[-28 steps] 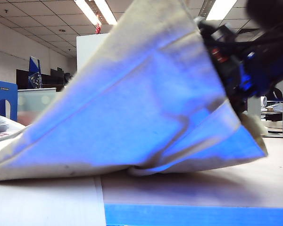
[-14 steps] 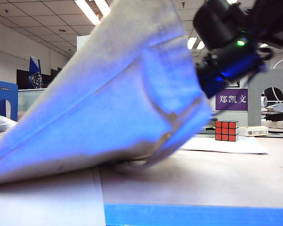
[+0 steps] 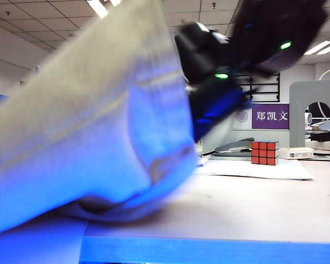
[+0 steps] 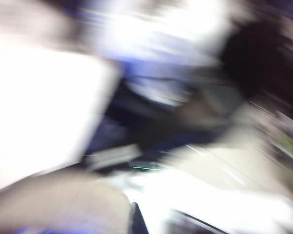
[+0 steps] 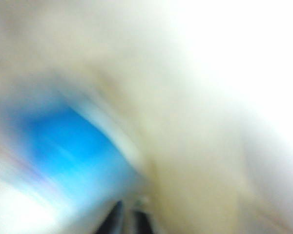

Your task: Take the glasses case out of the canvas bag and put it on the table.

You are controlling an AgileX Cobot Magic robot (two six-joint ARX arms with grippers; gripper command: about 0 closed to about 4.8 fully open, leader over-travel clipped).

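Exterior view first: shows canvas bag (image 3: 88, 126) hoisted high on the left, bottom fold dragging on the table (image 3: 236, 209) near the blue front edge, probably lifted so as to keep the mouth open and reachable. Shows dark arm hardware (image 3: 220, 82) pressed against the bag's right edge; cannot say from here which arm. Finds the right gripper (image 5: 129, 219) only as dark tips low in its own blurred wrist view, deep among beige cloth, so judged to be inside or at the mouth; takes the jaws as nearly shut; cannot tell whether anything is caught. Takes the left gripper as clamped fully shut, lost in the smear of its wrist view near pale cloth; cannot tell on what. Finds no sure sight of the glasses case: judged to be inside the bag, perhaps the bright blue patch (image 5: 73, 141) ahead of the right tips. Notes a red Rubik's cube (image 3: 264, 152) on white paper sheets (image 3: 253, 168) far right, well apart from the bag. Sees bare table between for setting down; loose cloth the likeliest hindrance.
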